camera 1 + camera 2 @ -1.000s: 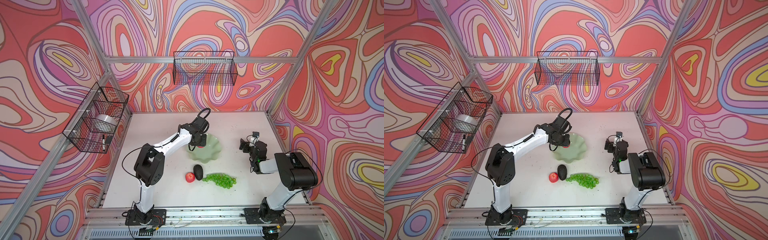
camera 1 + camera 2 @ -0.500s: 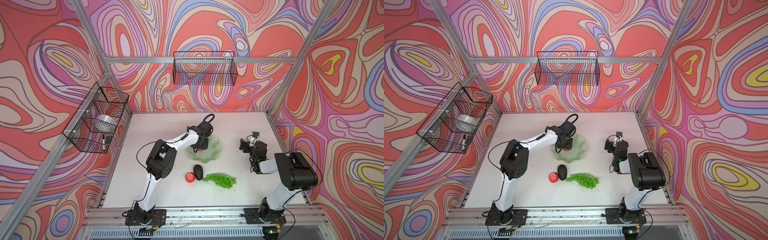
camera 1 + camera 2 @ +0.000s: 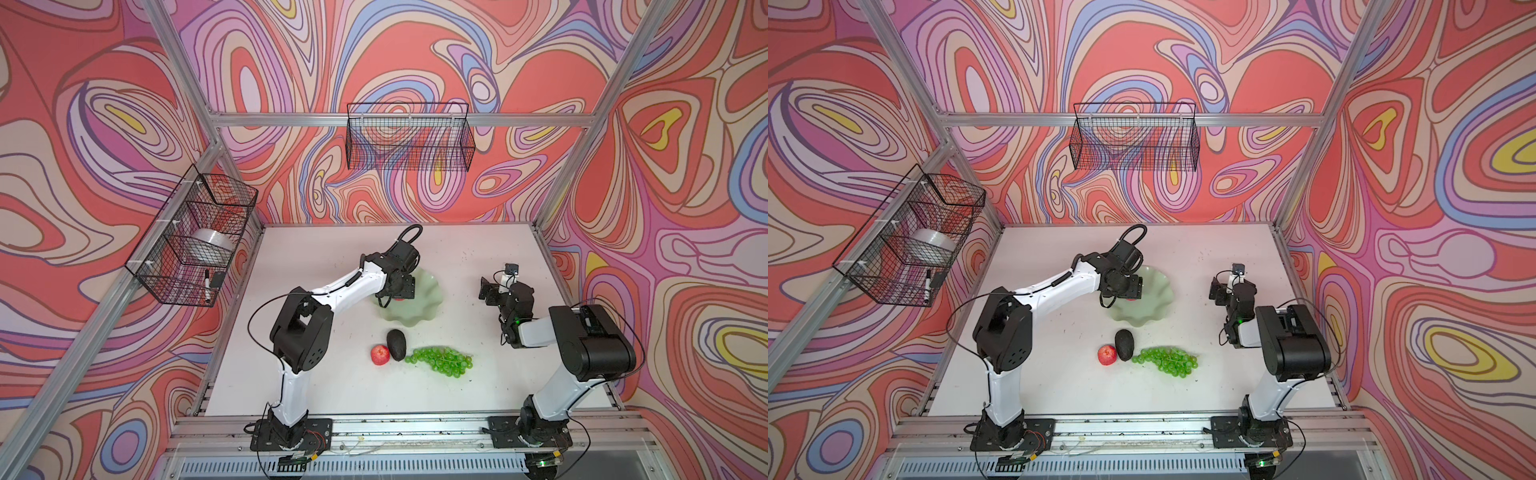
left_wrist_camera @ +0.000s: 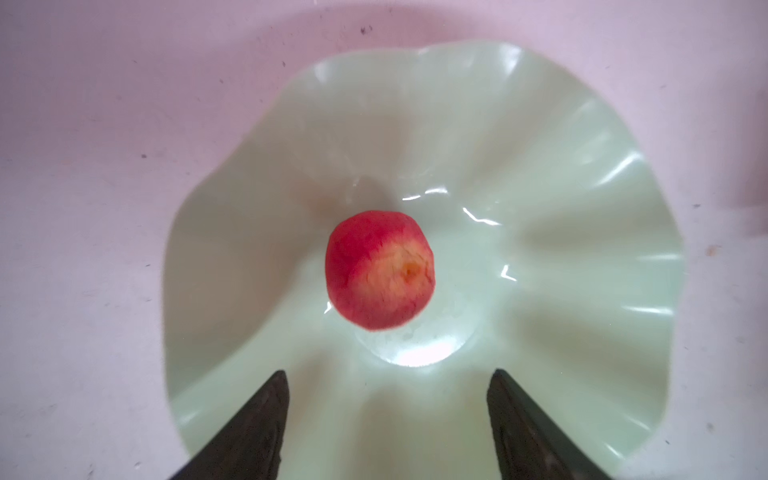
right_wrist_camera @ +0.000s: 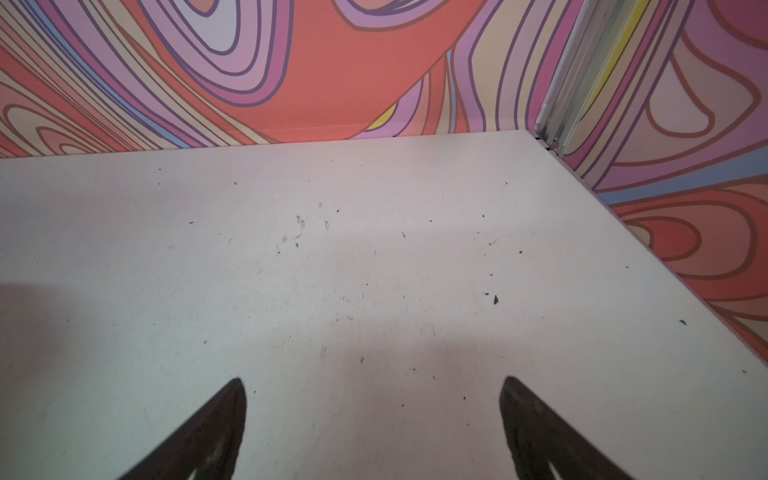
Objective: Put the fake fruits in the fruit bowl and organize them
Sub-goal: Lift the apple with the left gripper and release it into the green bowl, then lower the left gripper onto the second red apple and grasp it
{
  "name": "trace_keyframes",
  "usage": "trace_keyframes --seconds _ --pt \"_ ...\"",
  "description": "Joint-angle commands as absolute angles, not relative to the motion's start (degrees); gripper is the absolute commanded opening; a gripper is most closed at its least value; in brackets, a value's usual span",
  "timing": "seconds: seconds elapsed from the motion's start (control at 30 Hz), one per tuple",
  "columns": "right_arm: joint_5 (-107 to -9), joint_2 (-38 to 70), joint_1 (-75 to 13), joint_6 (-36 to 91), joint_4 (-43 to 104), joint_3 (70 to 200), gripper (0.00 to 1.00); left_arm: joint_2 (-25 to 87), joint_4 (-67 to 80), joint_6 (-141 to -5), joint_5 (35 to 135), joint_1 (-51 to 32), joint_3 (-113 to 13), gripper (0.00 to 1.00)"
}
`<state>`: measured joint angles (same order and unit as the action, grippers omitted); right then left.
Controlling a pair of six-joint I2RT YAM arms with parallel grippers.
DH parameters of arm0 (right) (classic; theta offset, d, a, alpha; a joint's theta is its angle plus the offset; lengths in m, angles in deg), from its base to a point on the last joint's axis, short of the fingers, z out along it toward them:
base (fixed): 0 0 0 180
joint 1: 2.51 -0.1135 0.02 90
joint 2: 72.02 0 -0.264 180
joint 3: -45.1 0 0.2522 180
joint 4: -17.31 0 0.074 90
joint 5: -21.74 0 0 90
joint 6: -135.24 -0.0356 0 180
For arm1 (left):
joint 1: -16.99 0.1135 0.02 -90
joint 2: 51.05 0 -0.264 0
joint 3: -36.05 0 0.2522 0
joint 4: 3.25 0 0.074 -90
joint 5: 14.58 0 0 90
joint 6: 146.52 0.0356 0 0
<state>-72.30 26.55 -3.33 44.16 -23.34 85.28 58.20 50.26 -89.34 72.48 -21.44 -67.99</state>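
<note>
The pale green fruit bowl (image 4: 582, 208) with a wavy rim stands mid-table (image 3: 419, 309) (image 3: 1156, 301). One red apple (image 4: 380, 270) with a yellowish patch lies at its centre, touching nothing else. My left gripper (image 4: 388, 372) hangs open above the bowl, its jaws apart and clear of the apple. In front of the bowl, on the table, a second red apple (image 3: 380, 354), a dark avocado (image 3: 396, 344) and a bunch of green grapes (image 3: 442, 360) lie close together. My right gripper (image 5: 374, 379) is open over bare table at the right, holding nothing.
A black wire basket (image 3: 409, 137) hangs on the back wall. Another wire basket (image 3: 195, 245) on the left wall holds a tape roll and a marker. Patterned walls and metal posts close the table on three sides.
My left gripper stayed over the bowl and opened. The red apple it held now lies in the bowl. The right arm has not moved.
</note>
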Motion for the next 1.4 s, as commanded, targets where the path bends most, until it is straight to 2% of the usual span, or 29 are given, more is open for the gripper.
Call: trace_keyframes --seconds 0.0,0.2,0.37,0.57,0.77,1.2,1.3,1.37 --pt "-72.3 26.2 -3.1 44.3 -23.4 85.8 0.98 46.3 52.4 -87.7 71.2 -21.7 -62.1 0.80" --pt "-72.4 26.2 -3.1 44.3 -23.4 86.0 0.98 26.9 58.4 -88.3 70.1 -22.1 -43.9 0.84" --pt "-72.4 26.2 -3.1 44.3 -23.4 85.9 0.98 19.2 57.4 -90.2 72.0 -25.0 -32.9 0.84" --pt "-72.5 26.2 -3.1 44.3 -23.5 85.9 0.98 23.5 54.8 -92.1 70.4 -30.7 -32.9 0.89" --pt "-72.5 26.2 -3.1 44.3 -23.5 85.9 0.98 31.7 51.3 -93.8 73.8 -31.6 -33.5 0.89" --pt "-72.5 26.2 -3.1 44.3 -23.5 85.9 0.98 40.6 48.1 -95.5 73.8 -32.0 -31.7 0.78" --pt "-72.5 26.2 -3.1 44.3 -23.5 85.8 0.98 41.9 47.2 -96.0 73.9 -32.0 -30.8 0.73" --pt "-72.5 26.2 -3.1 44.4 -23.5 85.9 0.99 41.8 47.4 -96.5 73.8 -32.0 -30.2 0.67"
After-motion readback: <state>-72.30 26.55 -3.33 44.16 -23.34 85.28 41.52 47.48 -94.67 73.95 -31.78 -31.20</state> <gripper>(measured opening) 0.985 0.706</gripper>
